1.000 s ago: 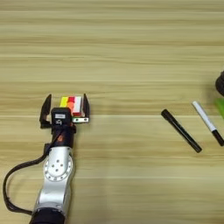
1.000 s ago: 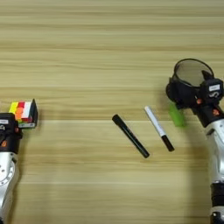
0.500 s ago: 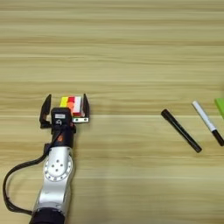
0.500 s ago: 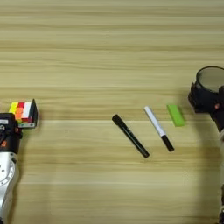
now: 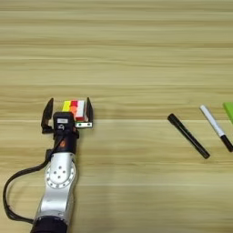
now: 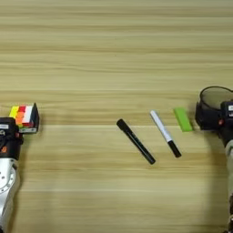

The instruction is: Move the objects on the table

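Note:
At the right edge of the right eye view, my right gripper (image 6: pixel 208 119) is shut on the dark pen cup (image 6: pixel 215 97), which stands upright with its round mouth showing. The slim all-black marker pen (image 6: pixel 135 141) lies slanted on the table (image 6: pixel 116 54), near the middle and well left of the cup. My left gripper (image 5: pixel 68 113) rests at the left with its fingers spread open. A multicoloured puzzle cube (image 5: pixel 75 110) sits between them, closer to the right finger (image 5: pixel 89 111).
A white marker with a black cap (image 6: pixel 165 133) lies just right of the black pen. A small green block (image 6: pixel 183 119) lies flat between that marker and the cup. The left arm's cable (image 5: pixel 13 191) loops near the bottom left.
My right gripper has carried the pen cup to the right and a little nearer, uncovering the green block. The left arm, cube and both pens have not moved.

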You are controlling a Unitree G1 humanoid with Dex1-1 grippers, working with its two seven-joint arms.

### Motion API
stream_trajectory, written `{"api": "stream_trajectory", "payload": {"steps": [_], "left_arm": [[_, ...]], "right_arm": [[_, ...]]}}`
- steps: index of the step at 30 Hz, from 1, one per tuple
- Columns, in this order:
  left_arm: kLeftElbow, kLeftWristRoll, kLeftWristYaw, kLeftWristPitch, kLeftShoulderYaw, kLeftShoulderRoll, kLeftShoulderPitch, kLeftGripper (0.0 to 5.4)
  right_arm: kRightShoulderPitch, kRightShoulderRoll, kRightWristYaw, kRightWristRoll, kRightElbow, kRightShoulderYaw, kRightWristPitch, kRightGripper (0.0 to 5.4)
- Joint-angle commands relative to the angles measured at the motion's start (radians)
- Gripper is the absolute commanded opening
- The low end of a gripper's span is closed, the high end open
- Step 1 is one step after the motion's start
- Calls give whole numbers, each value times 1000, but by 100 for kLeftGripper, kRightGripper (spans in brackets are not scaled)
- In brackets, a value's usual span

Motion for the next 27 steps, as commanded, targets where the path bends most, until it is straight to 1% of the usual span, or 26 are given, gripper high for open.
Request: {"api": "stream_trajectory", "payload": {"steps": [1, 7, 8, 10, 15, 22, 27], "left_arm": [[-13, 10, 0, 18, -1, 3, 4, 540], [-10, 10, -1, 17, 0, 4, 4, 540], [-11, 9, -1, 17, 1, 5, 4, 540], [-11, 9, -2, 16, 1, 5, 5, 540], [-11, 9, -3, 16, 2, 6, 5, 540], [-15, 10, -3, 17, 2, 5, 7, 540], [-18, 11, -2, 18, 0, 4, 9, 540]], "right_arm": [[-22, 7, 10, 9, 27, 6, -8, 485], [-29, 10, 21, 18, 56, 12, -13, 485], [-29, 11, 24, 20, 57, 13, -14, 514], [-29, 11, 27, 23, 59, 13, -13, 533], [-32, 12, 37, 31, 77, 11, -8, 533], [-23, 12, 45, 50, 61, 8, 0, 533], [1, 14, 70, 78, 25, -2, 22, 533]]}}
